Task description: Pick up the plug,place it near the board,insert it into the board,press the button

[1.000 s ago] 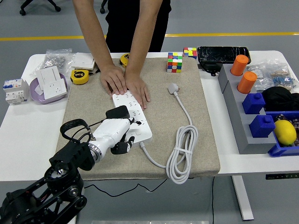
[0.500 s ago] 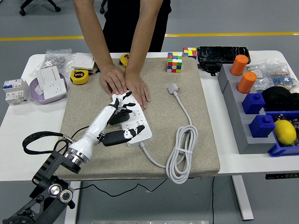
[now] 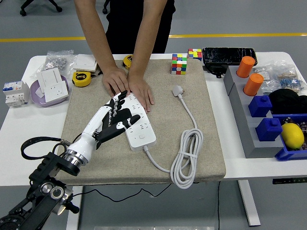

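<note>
The white power strip (image 3: 142, 131) lies slantwise on the beige mat (image 3: 96, 158). A person's two hands (image 3: 128, 84) press flat on its far end. My left hand (image 3: 115, 114), white and black, stretches out over the strip's left side with its fingers spread and nothing in them; the thumb hovers above the strip's middle. The white plug (image 3: 178, 90) lies by itself on the mat to the right of the strip. Its cable runs down to a bundled coil (image 3: 187, 160) and back to the strip's near end.
Two puzzle cubes (image 3: 180, 63) and a black device (image 3: 229, 55) stand at the back. Blue and orange blocks fill a grey rack (image 3: 249, 139) on the right. Tape measures (image 3: 82, 78), a purple dish with a socket (image 3: 50, 88) and a breaker (image 3: 13, 93) sit at left.
My left hand has uncurled from the strip's near end and reached forward along the strip towards the person's hands; the hand has risen higher. Plug, cable and the person's hands have stayed put.
</note>
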Motion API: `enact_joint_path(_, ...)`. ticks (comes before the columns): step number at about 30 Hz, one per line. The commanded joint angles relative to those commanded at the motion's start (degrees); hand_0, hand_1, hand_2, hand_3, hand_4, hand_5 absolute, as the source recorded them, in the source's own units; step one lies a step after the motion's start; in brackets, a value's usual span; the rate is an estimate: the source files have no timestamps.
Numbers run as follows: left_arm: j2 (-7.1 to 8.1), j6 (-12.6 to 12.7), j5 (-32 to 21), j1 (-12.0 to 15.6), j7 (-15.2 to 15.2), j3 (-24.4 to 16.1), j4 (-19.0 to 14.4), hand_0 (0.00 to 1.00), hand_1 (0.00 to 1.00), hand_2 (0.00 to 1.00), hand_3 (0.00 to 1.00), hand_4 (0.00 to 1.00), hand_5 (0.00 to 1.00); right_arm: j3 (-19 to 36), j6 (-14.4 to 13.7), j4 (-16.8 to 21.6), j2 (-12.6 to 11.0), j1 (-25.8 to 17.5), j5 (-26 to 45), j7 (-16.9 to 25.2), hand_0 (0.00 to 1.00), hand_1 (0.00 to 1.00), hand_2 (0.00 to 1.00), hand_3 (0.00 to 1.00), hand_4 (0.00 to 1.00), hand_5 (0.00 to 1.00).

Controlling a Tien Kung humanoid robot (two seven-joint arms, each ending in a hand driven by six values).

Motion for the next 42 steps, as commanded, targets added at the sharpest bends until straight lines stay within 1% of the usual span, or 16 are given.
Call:
enact_joint_path(1, 0.23, -0.6, 2.6, -0.3, 1.3, 0.2, -0.2, 0.262, 0.186, 0.264, 0.948, 0.769, 0.112, 0.0, 0.0, 0.0, 0.0, 0.0, 0.0, 0.0, 0.871, 0.745, 0.734, 0.765, 0.998, 0.84)
enact_joint_path(3, 0.7, -2.0, 7.4, -1.1, 3.6, 0.9, -0.5, 0.262, 0.186, 0.264, 0.948, 0.769, 0.112, 0.1, 0.0, 0.0, 0.0, 0.0, 0.0, 0.0, 0.871, 0.745, 0.734, 0.765, 0.998, 0.84)
enact_joint_path(6, 1.03, -3.8, 14.5, -2.0, 5.5, 1.7, -0.7, 0.262, 0.186, 0.264, 0.948, 0.769, 0.112, 0.2, 0.0, 0.0, 0.0, 0.0, 0.0, 0.0, 0.871, 0.745, 0.734, 0.765, 0.998, 0.84)
enact_joint_path(7, 1.06, -4.8, 17.1, -2.4, 6.5, 2.2, -0.6, 0.191, 0.062, 0.155, 0.819, 0.536, 0.002, 0.1, 0.0, 0.0, 0.0, 0.0, 0.2, 0.0, 0.872, 0.744, 0.734, 0.764, 0.998, 0.84)
enact_joint_path(9, 1.06, -5.7, 21.6, -2.8, 7.3, 2.6, -0.4, 0.191, 0.062, 0.155, 0.819, 0.536, 0.002, 0.0, -0.1, 0.0, 0.1, 0.0, 0.4, 0.0, 0.872, 0.744, 0.734, 0.764, 0.998, 0.84)
enact_joint_path(12, 1.01, -8.2, 29.4, -3.6, 9.6, 3.7, 0.0, 0.191, 0.062, 0.155, 0.819, 0.536, 0.002, -0.1, -0.1, 0.0, 0.1, 0.1, 0.5, 0.0, 0.872, 0.744, 0.734, 0.764, 0.998, 0.84)
enact_joint_path(13, 0.99, -8.6, 30.4, -3.8, 10.0, 4.0, 0.1, 0.166, 0.027, 0.147, 0.78, 0.537, 0.002, -0.1, -0.1, 0.0, 0.1, 0.1, 0.5, 0.0, 0.871, 0.744, 0.735, 0.765, 0.998, 0.84)
enact_joint_path(15, 0.95, -10.0, 33.4, -4.1, 11.1, 4.5, 0.4, 0.166, 0.027, 0.147, 0.78, 0.537, 0.002, 0.0, -0.1, 0.0, 0.1, 0.1, 0.6, 0.0, 0.871, 0.744, 0.735, 0.765, 0.998, 0.84)
enact_joint_path(18, 0.89, -11.6, 35.8, -5.1, 12.7, 5.7, 1.1, 0.166, 0.027, 0.147, 0.78, 0.537, 0.002, 0.5, -0.1, 0.0, 0.0, 0.0, 0.2, -0.1, 0.871, 0.744, 0.735, 0.765, 0.998, 0.84)
enact_joint_path(19, 0.86, -12.0, 36.3, -5.4, 13.1, 6.1, 1.3, 0.163, 0.024, 0.149, 0.766, 0.539, 0.002, 0.6, -0.1, 0.0, 0.0, -0.1, 0.1, -0.1, 0.872, 0.745, 0.735, 0.765, 0.998, 0.841)
enact_joint_path(22, 0.8, -12.6, 37.0, -5.8, 13.8, 7.1, 1.8, 0.163, 0.024, 0.149, 0.766, 0.539, 0.002, 0.7, 0.0, 0.0, 0.1, -0.1, 0.1, -0.1, 0.872, 0.745, 0.735, 0.765, 0.998, 0.841)
enact_joint_path(27, 0.44, -12.3, 38.0, -5.6, 14.0, 8.1, 2.5, 0.163, 0.019, 0.15, 0.78, 0.534, 0.002, -0.1, -0.1, 0.0, 0.2, 0.2, 0.6, 0.1, 0.872, 0.744, 0.735, 0.764, 0.998, 0.841)
enact_joint_path(31, 0.4, -11.8, 38.3, -5.7, 13.9, 8.1, 2.9, 0.163, 0.018, 0.15, 0.787, 0.537, 0.002, -0.3, -0.1, 0.0, 0.1, 0.2, 0.8, 0.1, 0.872, 0.744, 0.735, 0.764, 0.998, 0.841)
enact_joint_path(33, 0.32, -11.6, 38.6, -6.0, 13.8, 7.8, 3.6, 0.163, 0.018, 0.15, 0.787, 0.537, 0.002, -0.2, -0.1, 0.0, 0.0, 0.2, 0.5, -0.1, 0.872, 0.744, 0.735, 0.764, 0.998, 0.841)
enact_joint_path(38, 0.22, -11.9, 39.0, -5.9, 13.8, 7.1, 4.6, 0.163, 0.018, 0.15, 0.789, 0.539, 0.002, -0.4, 0.0, 0.0, -0.1, 0.1, 0.5, 0.0, 0.872, 0.744, 0.735, 0.764, 0.998, 0.84)
enact_joint_path(42, 0.3, -12.1, 38.9, -5.7, 13.8, 7.1, 4.7, 0.163, 0.018, 0.15, 0.789, 0.539, 0.002, -0.7, -0.1, 0.0, 0.0, 0.1, 0.8, 0.1, 0.872, 0.744, 0.735, 0.764, 0.998, 0.84)
